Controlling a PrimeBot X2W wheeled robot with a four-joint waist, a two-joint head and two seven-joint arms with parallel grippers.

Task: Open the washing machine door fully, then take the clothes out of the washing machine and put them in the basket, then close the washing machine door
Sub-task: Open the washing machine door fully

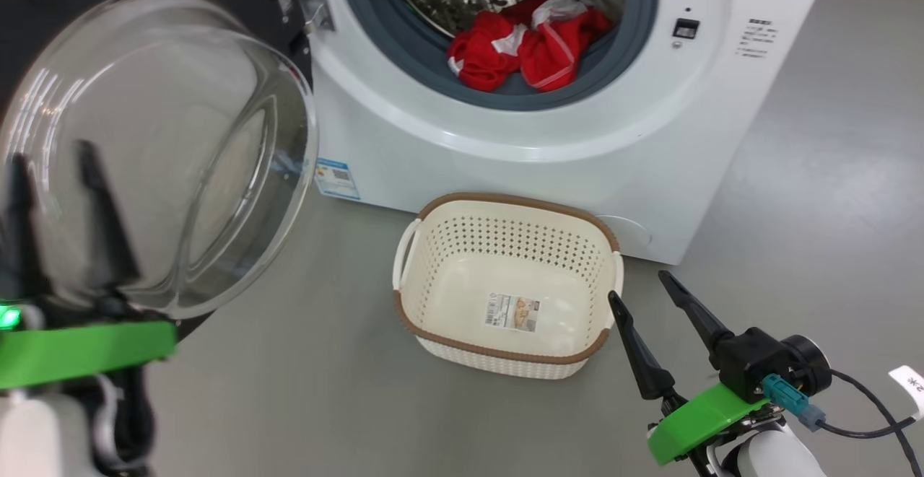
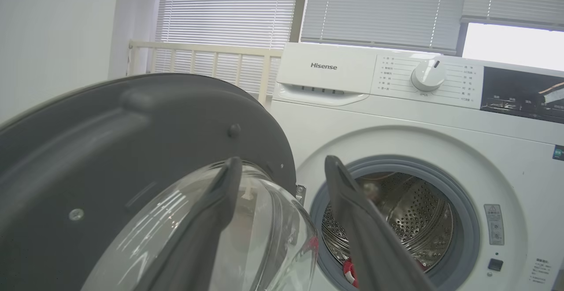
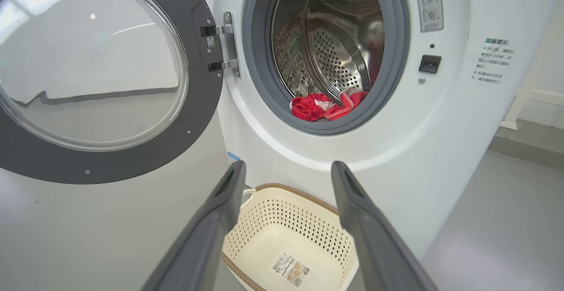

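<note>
Two grippers, both spread and empty: left gripper sits by the bulging glass of the black-rimmed round washing machine door, maybe touching, hard to tell. Door hangs wide so the red-and-white clothes in the white front-loading washing machine are reachable; cream perforated basket waits below, beside right gripper.

The brand name Hisense stands in dark letters on the white front-loading washing machine, on its drawer panel at the upper left. Right of the machine's round opening, a green Chinese heading reads 温馨提示; the lines beneath are too small to read. The barcode sticker inside the cream perforated plastic basket is unreadable.
</note>
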